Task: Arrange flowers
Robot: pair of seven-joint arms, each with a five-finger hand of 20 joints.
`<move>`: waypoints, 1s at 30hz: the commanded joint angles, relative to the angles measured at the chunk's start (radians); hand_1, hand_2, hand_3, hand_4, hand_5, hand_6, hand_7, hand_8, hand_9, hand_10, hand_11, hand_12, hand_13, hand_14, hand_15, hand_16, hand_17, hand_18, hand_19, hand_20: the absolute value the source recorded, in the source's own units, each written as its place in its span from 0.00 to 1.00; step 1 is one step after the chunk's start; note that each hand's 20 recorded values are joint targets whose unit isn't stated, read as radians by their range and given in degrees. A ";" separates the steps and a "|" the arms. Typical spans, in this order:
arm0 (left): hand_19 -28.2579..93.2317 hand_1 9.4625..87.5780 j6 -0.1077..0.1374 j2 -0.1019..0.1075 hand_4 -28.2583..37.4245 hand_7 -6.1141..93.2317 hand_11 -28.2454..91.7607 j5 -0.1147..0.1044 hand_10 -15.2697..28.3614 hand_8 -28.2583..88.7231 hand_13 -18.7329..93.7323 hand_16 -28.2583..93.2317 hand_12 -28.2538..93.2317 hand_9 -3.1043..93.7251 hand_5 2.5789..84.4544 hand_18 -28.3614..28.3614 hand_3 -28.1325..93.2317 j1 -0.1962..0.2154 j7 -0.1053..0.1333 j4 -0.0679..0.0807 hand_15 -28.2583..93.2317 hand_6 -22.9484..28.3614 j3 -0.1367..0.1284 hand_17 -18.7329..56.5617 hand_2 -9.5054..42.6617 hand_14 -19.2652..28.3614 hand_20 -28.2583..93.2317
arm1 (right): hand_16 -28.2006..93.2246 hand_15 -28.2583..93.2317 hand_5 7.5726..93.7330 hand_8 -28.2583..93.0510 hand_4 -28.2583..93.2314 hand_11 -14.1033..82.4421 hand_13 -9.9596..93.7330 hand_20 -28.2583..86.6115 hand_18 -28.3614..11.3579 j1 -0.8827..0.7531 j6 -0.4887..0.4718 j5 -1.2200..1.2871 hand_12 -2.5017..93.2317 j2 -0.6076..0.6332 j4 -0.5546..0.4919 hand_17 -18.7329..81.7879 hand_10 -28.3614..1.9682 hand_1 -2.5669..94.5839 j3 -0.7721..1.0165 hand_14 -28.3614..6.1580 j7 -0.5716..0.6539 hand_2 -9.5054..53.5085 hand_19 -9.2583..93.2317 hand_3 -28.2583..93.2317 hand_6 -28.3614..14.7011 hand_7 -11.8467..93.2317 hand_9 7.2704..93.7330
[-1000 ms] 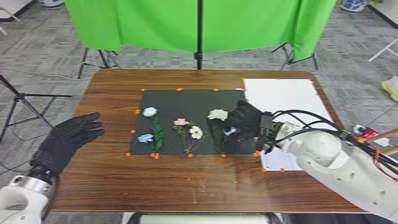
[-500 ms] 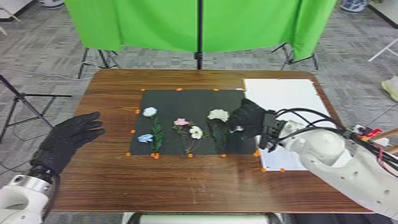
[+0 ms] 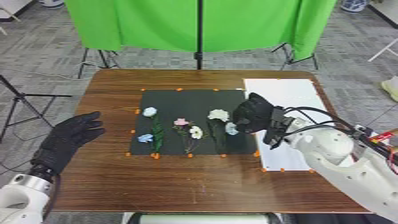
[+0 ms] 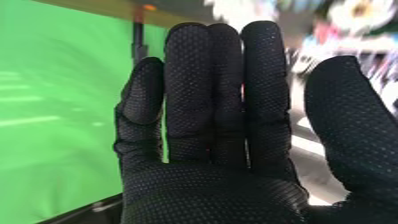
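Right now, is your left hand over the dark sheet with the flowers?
No, the left hand is off to the left of the dark sheet.

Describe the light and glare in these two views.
Head view: fairly even light, the white paper sheet bright, the flat black mat dark without strong glare. Right wrist view: pale streaks across the green fabric, washed-out highlights beside the black-gloved right hand.

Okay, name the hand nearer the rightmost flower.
Right: the right hand is just beside that blue flower; the left hand is farther away, left of the black mat.
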 commanded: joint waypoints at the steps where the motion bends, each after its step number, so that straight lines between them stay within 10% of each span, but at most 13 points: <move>1: 0.72 0.23 -0.001 -0.017 0.00 0.30 0.49 0.003 0.70 0.14 0.41 0.18 0.35 0.41 0.45 0.92 0.83 0.021 -0.001 0.001 0.63 0.57 0.000 0.14 0.31 0.78 0.21 | 0.39 0.72 0.61 0.03 0.00 0.55 0.68 0.64 0.29 -0.140 0.012 0.363 0.25 0.002 -0.063 0.42 0.66 0.26 0.117 0.69 0.056 0.17 0.81 0.97 0.71 0.44 0.63; 14: 0.72 0.23 0.014 -0.062 0.00 0.30 0.48 -0.001 0.69 0.14 0.40 0.18 0.35 0.39 0.44 0.92 0.83 0.050 0.011 -0.019 0.63 0.57 -0.008 0.14 0.30 0.77 0.21 | 0.34 0.69 0.49 0.08 0.00 0.50 0.52 0.56 0.25 -0.547 0.142 1.497 0.22 -0.166 -0.197 0.38 0.46 0.22 0.586 0.50 -0.016 0.21 0.73 0.97 0.56 0.36 0.47; 20: 0.71 0.22 0.075 -0.091 0.00 0.29 0.47 0.004 0.67 0.14 0.37 0.18 0.35 0.34 0.39 0.92 0.83 0.082 0.069 -0.063 0.61 0.56 -0.010 0.13 0.28 0.75 0.21 | 0.33 0.62 0.48 0.11 0.00 0.42 0.49 0.50 0.24 -0.695 -0.041 1.467 0.22 -0.295 -0.251 0.35 0.44 0.18 0.814 0.46 0.055 0.20 0.65 0.96 0.54 0.29 0.47; 25: 0.70 0.22 0.059 -0.103 0.00 0.29 0.46 -0.062 0.65 0.14 0.35 0.19 0.36 0.30 0.36 0.92 0.83 0.063 0.102 -0.054 0.59 0.56 0.004 0.13 0.27 0.72 0.21 | 0.37 0.48 0.41 0.14 0.00 0.31 0.41 0.46 0.21 -0.780 -0.214 1.381 0.22 -0.412 -0.281 0.27 0.50 0.15 0.960 0.48 0.153 0.18 0.54 0.94 0.58 0.23 0.42; 30: 0.70 0.21 0.067 -0.113 0.00 0.29 0.45 -0.059 0.64 0.14 0.34 0.20 0.36 0.29 0.35 0.92 0.81 0.043 0.122 -0.049 0.56 0.55 0.019 0.12 0.26 0.72 0.22 | 0.42 0.38 0.39 0.14 0.00 0.26 0.37 0.43 0.20 -0.815 -0.285 1.339 0.22 -0.526 -0.302 0.22 0.53 0.14 1.033 0.47 0.211 0.17 0.49 0.92 0.58 0.22 0.39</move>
